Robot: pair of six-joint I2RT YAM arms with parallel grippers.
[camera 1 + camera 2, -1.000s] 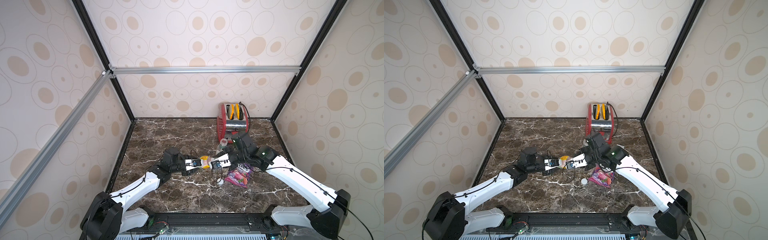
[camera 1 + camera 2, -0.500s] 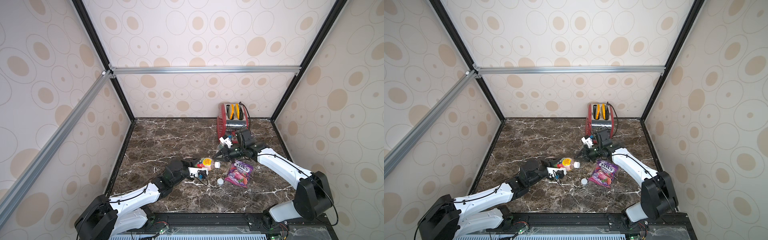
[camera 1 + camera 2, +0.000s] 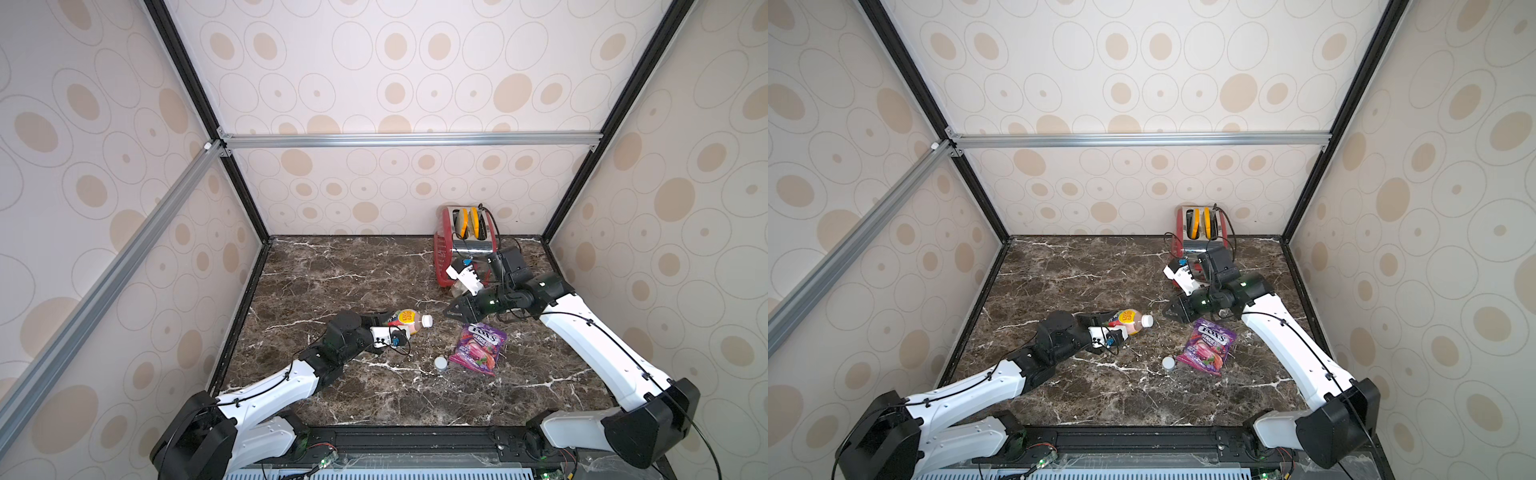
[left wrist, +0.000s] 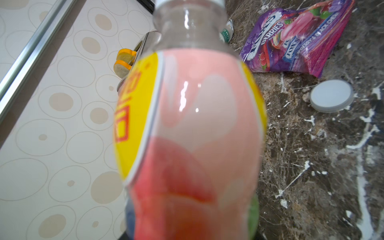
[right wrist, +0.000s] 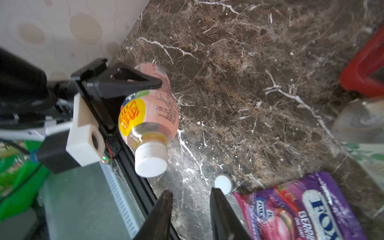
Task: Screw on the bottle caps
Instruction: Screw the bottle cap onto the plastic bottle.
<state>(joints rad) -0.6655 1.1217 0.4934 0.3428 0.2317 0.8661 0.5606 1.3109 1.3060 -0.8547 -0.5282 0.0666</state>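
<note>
**Marble tabletop, one capped bottle in hand, one cap loose**

Brown marble table [image 3: 332, 270] inside a dotted-wallpaper booth, with a red toaster [image 3: 465, 241] at the back, around 1 o'clock. Mid-table, the left claw [image 3: 392, 324] is clamped around the belly of the pink drink bottle [image 3: 405, 319]. The bottle is tipped on its side with its neck pointing to 3 o'clock. A white cap [image 3: 427, 320] is sitting on that neck, though I can't tell how tight.

The right claw [image 3: 451, 311] hangs just off that cap at roughly 2 o'clock, fingers parted a bit with nothing between them.

The other white cap [image 3: 441, 363] lies flat on the marble at 5 o'clock from the bottle, right beside the purple Fox's candy bag [image 3: 478, 348]. The clear bottle [image 5: 359, 120] is by the toaster, mostly hidden behind the right arm in both top views.
</note>
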